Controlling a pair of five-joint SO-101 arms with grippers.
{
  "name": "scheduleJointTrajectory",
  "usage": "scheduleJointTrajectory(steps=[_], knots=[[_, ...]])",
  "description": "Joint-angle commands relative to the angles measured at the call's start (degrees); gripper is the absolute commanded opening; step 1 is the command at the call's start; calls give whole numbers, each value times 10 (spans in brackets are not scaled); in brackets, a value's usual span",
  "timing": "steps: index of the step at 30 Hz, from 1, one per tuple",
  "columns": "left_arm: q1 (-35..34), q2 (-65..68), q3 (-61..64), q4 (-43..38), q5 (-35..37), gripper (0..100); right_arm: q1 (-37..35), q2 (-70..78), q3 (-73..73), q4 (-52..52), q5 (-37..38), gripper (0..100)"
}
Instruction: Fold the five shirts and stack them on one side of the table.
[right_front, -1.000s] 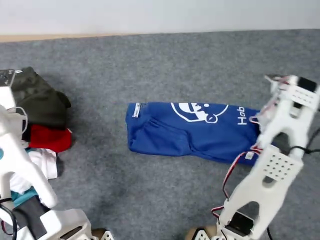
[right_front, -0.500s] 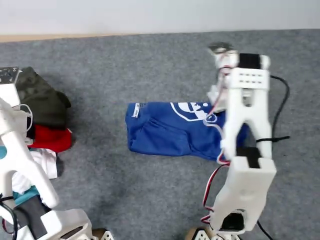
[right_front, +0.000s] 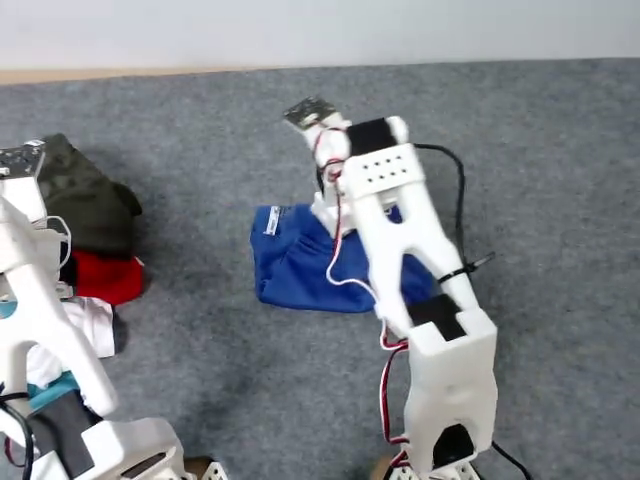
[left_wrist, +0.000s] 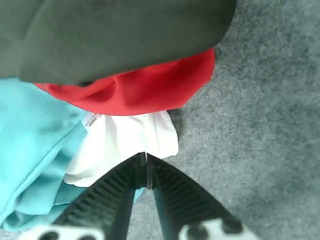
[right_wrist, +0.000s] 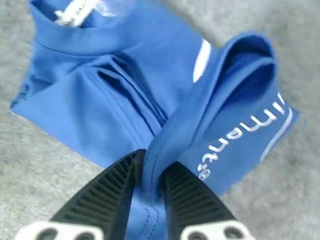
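Note:
A blue shirt (right_front: 292, 266) with white print lies mid-table, folded lengthwise, collar end to the left. My right gripper (right_wrist: 152, 167) is shut on a raised fold of the blue shirt (right_wrist: 125, 95), and the hem end with its lettering is doubled over the body. The right arm (right_front: 400, 230) stretches from the front edge over the shirt. At the left sits a pile: dark green shirt (right_front: 85, 195), red shirt (right_front: 100, 277), white shirt (right_front: 92, 325) and teal shirt (right_front: 50, 392). My left gripper (left_wrist: 146, 170) hangs shut, holding nothing, over the white shirt's (left_wrist: 125, 145) edge.
The left arm (right_front: 35, 300) stands over the pile at the table's left side. Grey carpet-like table surface (right_front: 560, 200) is bare right of the blue shirt and behind it. A pale wall runs along the far edge.
The right arm swung from the table's right side leftward across the blue shirt, carrying its right end over toward the collar end. The left arm stayed almost still.

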Motion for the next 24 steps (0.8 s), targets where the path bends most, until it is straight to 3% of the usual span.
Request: scheduleJointTrajectory(steps=[1, 24], knots=[[1, -26, -1, 16, 6, 7, -26, -3, -8, -19, -5, 10], [2, -26, 0, 16, 30, 7, -109, 37, -8, -109, 21, 11]])
